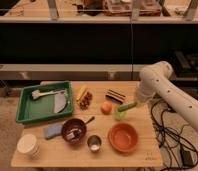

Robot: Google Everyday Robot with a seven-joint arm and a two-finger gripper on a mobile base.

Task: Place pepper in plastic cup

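The long green pepper hangs tilted from my gripper at the right side of the wooden table. Its lower left end is over or just inside the small pale yellow-green plastic cup, which stands upright right of the round orange fruit. The gripper is opening at the pepper's right end. My white arm reaches down to it from the right. I cannot tell whether the pepper touches the cup.
An orange-red bowl sits in front of the cup, with a metal cup, a brown bowl, a blue sponge and a white round container to its left. A green tray, a banana and a dark bar are behind. Cables hang at the right.
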